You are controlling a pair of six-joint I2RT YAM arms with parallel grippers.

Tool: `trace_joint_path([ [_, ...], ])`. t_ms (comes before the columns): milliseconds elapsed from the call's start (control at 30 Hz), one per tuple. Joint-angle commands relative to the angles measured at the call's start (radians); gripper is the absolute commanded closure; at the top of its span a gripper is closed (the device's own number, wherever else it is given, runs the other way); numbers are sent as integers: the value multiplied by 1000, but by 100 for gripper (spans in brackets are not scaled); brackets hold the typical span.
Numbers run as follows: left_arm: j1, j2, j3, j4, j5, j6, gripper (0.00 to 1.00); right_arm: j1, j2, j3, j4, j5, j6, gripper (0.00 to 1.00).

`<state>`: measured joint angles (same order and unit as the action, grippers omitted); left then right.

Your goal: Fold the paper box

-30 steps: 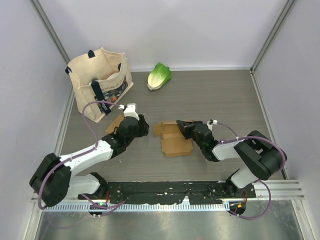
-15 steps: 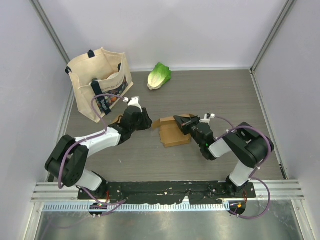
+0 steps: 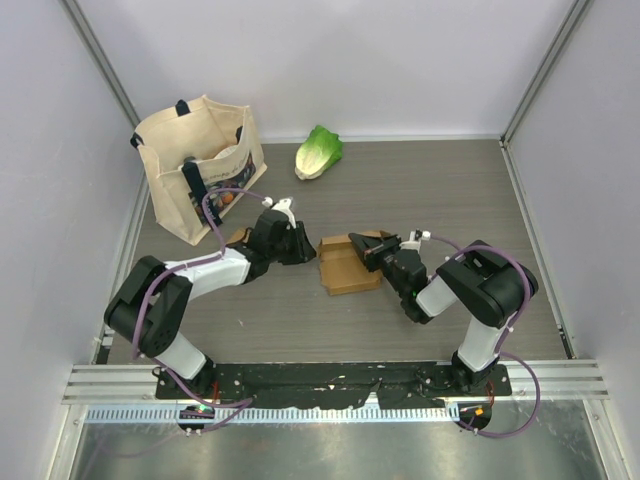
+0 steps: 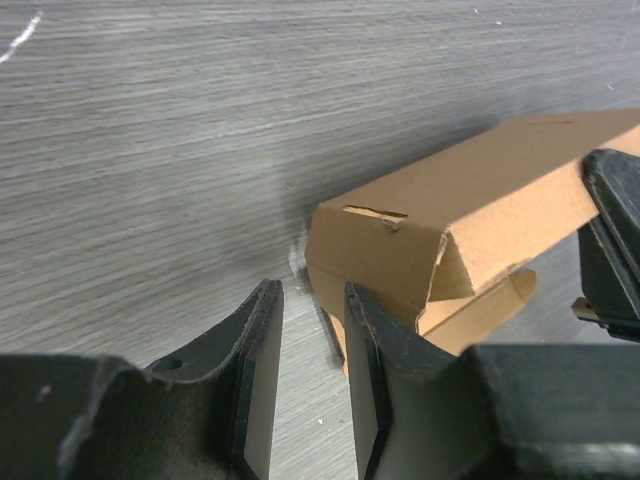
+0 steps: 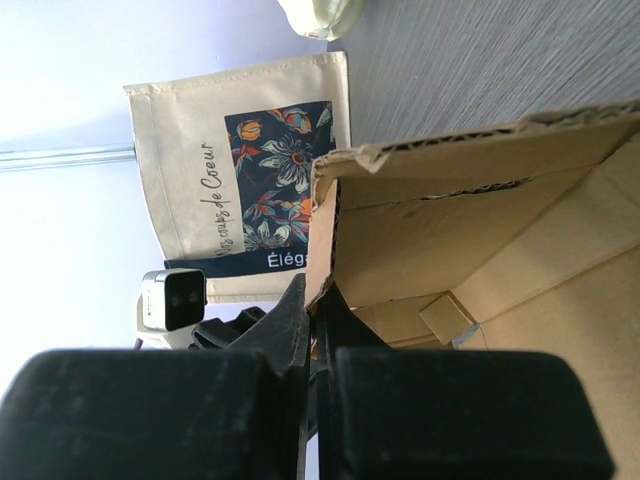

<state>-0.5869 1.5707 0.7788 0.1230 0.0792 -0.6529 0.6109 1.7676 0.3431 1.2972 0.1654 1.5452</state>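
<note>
Near the centre of the surface point(image 3: 440, 190), the right gripper point(image 5: 315, 300) pinched the paper box point(image 5: 450, 230) wall; the left gripper point(image 4: 310, 295) (narrowly parted, empty) might shove it loose.

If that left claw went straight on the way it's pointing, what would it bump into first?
Probably the cardboard box: its near corner sits just ahead of the left gripper, a little to one side, though depth is hard to judge.

Grey wood-grain worktop point(image 3: 430, 190): tote bag point(image 3: 195, 165) at far-left corner, lettuce point(image 3: 318, 152) by far edge, paper box point(image 3: 348, 265) at the centre.
</note>
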Motion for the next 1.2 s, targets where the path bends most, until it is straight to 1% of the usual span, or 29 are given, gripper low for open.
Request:
trace_joint_path([
  [0, -14, -8, 31, 64, 87, -19, 66, 1, -22, -16, 77, 37, 9, 99],
  [167, -27, 17, 50, 73, 97, -19, 62, 6, -19, -27, 71, 49, 24, 99],
  [267, -56, 28, 59, 93, 84, -2, 58, 13, -17, -33, 71, 62, 42, 99],
  [300, -65, 32, 63, 95, 77, 30, 56, 16, -17, -32, 68, 66, 55, 99],
  [333, -77, 41, 66, 93, 29, 47, 55, 16, -17, -30, 67, 68, 61, 99],
  [400, -108, 43, 71, 72, -22, 87, 53, 23, -17, -26, 51, 74, 75, 99],
  [467, -128, 38, 53, 89, -106, 139, 53, 26, -17, -24, 48, 72, 67, 99],
  [633, -133, 11, -22, 181, -165, 180, 56, 32, -11, -32, 45, 54, -28, 99],
  [700, -134, 0, -55, 224, -183, 199, 57, 32, 13, -36, 59, 49, -42, 99],
  [767, -134, -11, -88, 254, -200, 194, 60, 30, 32, -41, 85, 52, -71, 99],
  [800, -133, -27, -99, 260, -205, 188, 63, 32, 50, -49, 93, 54, -77, 99],
  [933, -134, -75, -171, 317, -213, 182, 63, 32, 85, -52, 129, 48, -115, 99],
  [1000, -134, -87, -188, 354, -214, 196, 61, 32, 102, -49, 143, 45, -122, 99],
  [1100, -134, -80, -181, 365, -216, 234, 57, 32, 135, -50, 191, 37, -111, 99],
  [1167, -134, -63, -153, 351, -223, 254, 54, 32, 133, -49, 182, 39, -112, 99],
])
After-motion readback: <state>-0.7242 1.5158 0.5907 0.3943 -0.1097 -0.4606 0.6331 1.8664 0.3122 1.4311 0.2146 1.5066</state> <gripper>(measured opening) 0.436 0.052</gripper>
